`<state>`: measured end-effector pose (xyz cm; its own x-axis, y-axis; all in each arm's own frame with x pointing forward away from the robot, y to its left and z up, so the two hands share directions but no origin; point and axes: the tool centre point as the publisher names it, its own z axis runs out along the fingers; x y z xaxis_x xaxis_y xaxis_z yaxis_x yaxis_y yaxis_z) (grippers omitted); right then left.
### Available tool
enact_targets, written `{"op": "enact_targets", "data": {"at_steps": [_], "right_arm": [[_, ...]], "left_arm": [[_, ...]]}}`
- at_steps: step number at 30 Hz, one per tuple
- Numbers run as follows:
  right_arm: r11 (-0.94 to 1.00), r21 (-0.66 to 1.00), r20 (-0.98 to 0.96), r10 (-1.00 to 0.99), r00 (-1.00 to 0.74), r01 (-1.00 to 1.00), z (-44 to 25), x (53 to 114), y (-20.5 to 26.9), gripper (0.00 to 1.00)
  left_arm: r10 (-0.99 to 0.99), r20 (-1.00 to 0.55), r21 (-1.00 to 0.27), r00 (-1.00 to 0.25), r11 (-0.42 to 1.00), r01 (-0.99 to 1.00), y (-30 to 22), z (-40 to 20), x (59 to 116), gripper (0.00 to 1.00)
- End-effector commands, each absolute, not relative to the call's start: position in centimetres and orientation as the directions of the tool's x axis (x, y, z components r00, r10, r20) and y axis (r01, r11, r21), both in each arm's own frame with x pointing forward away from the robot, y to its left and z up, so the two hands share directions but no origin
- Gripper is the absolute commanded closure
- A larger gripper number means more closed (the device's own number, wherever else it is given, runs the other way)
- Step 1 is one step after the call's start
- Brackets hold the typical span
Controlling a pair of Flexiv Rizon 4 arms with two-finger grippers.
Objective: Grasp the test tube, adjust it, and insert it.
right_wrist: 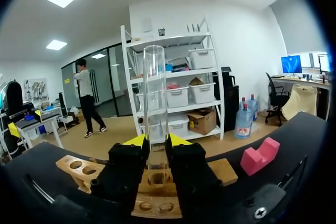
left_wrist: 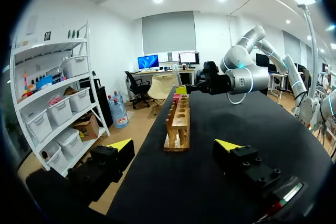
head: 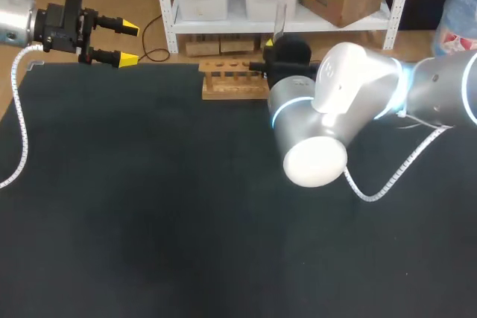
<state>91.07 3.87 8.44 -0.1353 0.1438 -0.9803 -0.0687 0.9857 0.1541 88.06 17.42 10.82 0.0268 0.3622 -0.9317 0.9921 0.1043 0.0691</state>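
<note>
A clear test tube (right_wrist: 155,93) stands upright between the yellow-tipped fingers of my right gripper (right_wrist: 156,142), which is shut on its lower part. Right under it lies the wooden rack (right_wrist: 157,195) with round holes; whether the tube's bottom end is in a hole is hidden. In the head view the test tube (head: 279,20) rises above my right gripper (head: 270,48) at the right end of the rack (head: 235,80). My left gripper (head: 128,42) hangs open and empty at the table's far left corner. Ahead of the left gripper (left_wrist: 175,145) the rack (left_wrist: 178,121) runs lengthwise.
A pink block (right_wrist: 261,156) lies on the black table (head: 149,206) beside the rack, on the right of my right gripper. My right arm's big grey elbow (head: 320,124) hangs over the table's middle right. The rack stands near the far edge.
</note>
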Motion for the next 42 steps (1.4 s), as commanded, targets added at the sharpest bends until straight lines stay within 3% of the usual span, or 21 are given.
{"op": "enact_targets", "data": {"at_steps": [1, 2, 5, 10, 11, 12, 13, 15, 24, 33, 42], "right_arm": [[0.947, 0.178, -0.980, 0.146, -0.136, -0.268, 8.2, 91.0, 3.7, 0.80], [0.947, 0.178, -0.980, 0.146, -0.136, -0.266, 8.2, 91.0, 3.7, 0.68], [0.949, 0.177, -0.980, 0.146, -0.135, -0.262, 8.3, 90.9, 3.7, 0.47], [0.949, 0.180, -0.980, 0.151, -0.129, -0.260, 8.5, 90.7, 3.6, 0.50], [0.949, 0.180, -0.980, 0.151, -0.127, -0.258, 8.6, 90.7, 3.6, 0.42], [0.949, 0.181, -0.980, 0.152, -0.127, -0.257, 8.6, 90.6, 3.5, 0.21], [0.950, 0.180, -0.980, 0.152, -0.126, -0.257, 8.7, 90.6, 3.5, 0.10], [0.950, 0.180, -0.980, 0.152, -0.125, -0.256, 9.0, 90.5, 3.4, 0.00], [0.892, 0.246, -0.956, 0.159, -0.246, -0.380, 11.1, 88.2, 2.0, 0.00], [0.651, 0.407, -0.890, 0.124, -0.439, -0.640, 11.4, 85.9, 0.2, 0.00], [0.519, 0.465, -0.866, 0.098, -0.490, -0.718, 11.6, 84.5, -1.3, 0.00]], "left_arm": [[0.363, -0.931, 0.070, 0.028, 0.103, 0.992, 17.4, 10.8, 88.1, 0.00], [0.363, -0.931, 0.070, 0.028, 0.103, 0.992, 17.4, 10.8, 88.1, 0.00], [0.363, -0.931, 0.070, 0.028, 0.103, 0.992, 17.4, 10.8, 88.1, 0.00], [0.363, -0.931, 0.070, 0.028, 0.103, 0.992, 17.4, 10.8, 88.1, 0.00], [0.363, -0.931, 0.070, 0.028, 0.103, 0.992, 17.4, 10.8, 88.1, 0.00], [0.363, -0.931, 0.070, 0.028, 0.103, 0.992, 17.4, 10.8, 88.1, 0.00], [0.363, -0.931, 0.070, 0.028, 0.103, 0.992, 17.4, 10.8, 88.1, 0.00], [0.363, -0.931, 0.070, 0.028, 0.103, 0.992, 17.4, 10.8, 88.1, 0.00], [0.363, -0.931, 0.070, 0.028, 0.103, 0.992, 17.4, 10.8, 88.1, 0.00], [0.363, -0.931, 0.070, 0.028, 0.103, 0.992, 17.4, 10.8, 88.1, 0.00], [0.363, -0.931, 0.070, 0.028, 0.103, 0.992, 17.4, 10.8, 88.1, 0.00]]}}
